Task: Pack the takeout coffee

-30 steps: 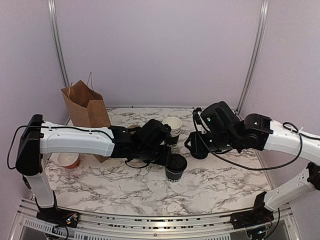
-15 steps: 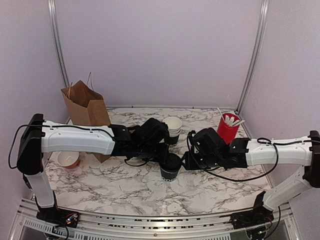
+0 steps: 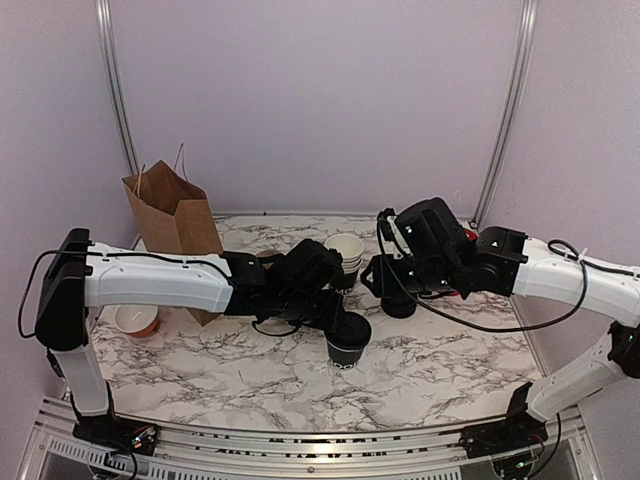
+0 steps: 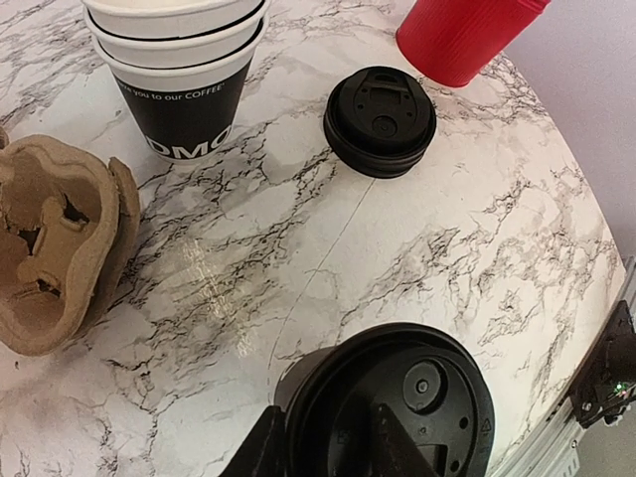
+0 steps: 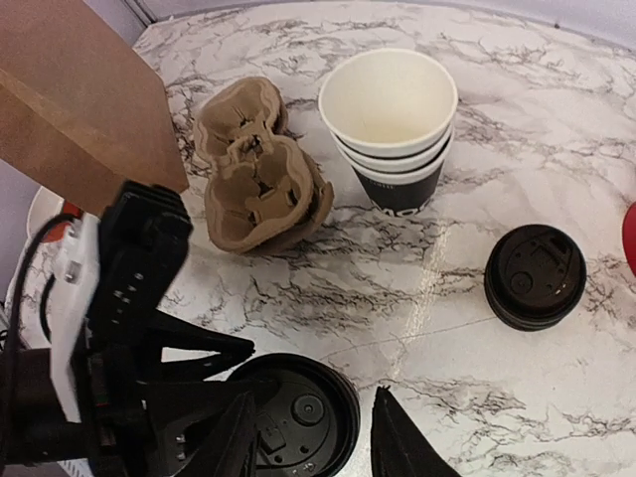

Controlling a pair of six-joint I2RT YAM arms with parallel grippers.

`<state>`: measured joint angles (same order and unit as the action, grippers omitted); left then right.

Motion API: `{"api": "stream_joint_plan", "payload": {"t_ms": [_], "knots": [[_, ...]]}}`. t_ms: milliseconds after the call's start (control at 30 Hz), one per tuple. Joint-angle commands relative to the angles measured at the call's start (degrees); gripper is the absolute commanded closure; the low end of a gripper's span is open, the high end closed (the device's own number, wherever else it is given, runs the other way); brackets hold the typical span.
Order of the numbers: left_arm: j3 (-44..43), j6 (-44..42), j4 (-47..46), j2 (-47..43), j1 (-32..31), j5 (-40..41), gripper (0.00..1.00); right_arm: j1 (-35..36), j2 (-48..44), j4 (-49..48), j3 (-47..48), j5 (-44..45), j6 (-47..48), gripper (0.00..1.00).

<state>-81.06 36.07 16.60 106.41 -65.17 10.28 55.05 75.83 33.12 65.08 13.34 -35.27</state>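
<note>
A takeout coffee cup [image 3: 349, 338], black with a black lid, stands on the marble table. My left gripper [image 3: 333, 318] is part open at its lid; in the left wrist view the cup [image 4: 427, 397] fills the space at my fingers [image 4: 260, 452]. My right gripper [image 3: 380, 285] is open and empty, above and to the back right of the cup. In the right wrist view the lidded cup [image 5: 303, 412] shows between its spread fingers [image 5: 237, 437]. A stack of open black cups [image 3: 346, 252] stands behind, also seen in the wrist views [image 4: 179, 70] [image 5: 390, 129].
A brown paper bag [image 3: 175, 215] stands at the back left. A cardboard cup carrier [image 5: 258, 169] lies by the cup stack. A stack of loose black lids [image 4: 380, 121] and a red cup [image 4: 462, 35] are at the right. A small bowl [image 3: 133, 320] sits at the left.
My right gripper dropped close to the lidded cup half a second ago, then rose and drew back to the right. My left gripper is still at the cup's lid, unmoved.
</note>
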Motion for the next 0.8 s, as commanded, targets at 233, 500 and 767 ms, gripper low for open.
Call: {"api": "stream_joint_plan", "payload": {"t_ms": [233,500,767], "knots": [[-0.6,0.1,1.5,1.0,-0.2,-1.2,0.71,1.9,-2.4,0.3,-4.5,-0.5,-0.7,0.65],[-0.6,0.1,1.4,1.9,-0.2,-1.7,0.71,6.7,8.3,-4.6,-17.7,-7.3,-5.3,0.67],[-7.4,-2.1,4.8,-1.2,-0.1,-0.7,0.71,6.1,7.5,1.5,-12.1,-2.5,-5.7,0.65]]}}
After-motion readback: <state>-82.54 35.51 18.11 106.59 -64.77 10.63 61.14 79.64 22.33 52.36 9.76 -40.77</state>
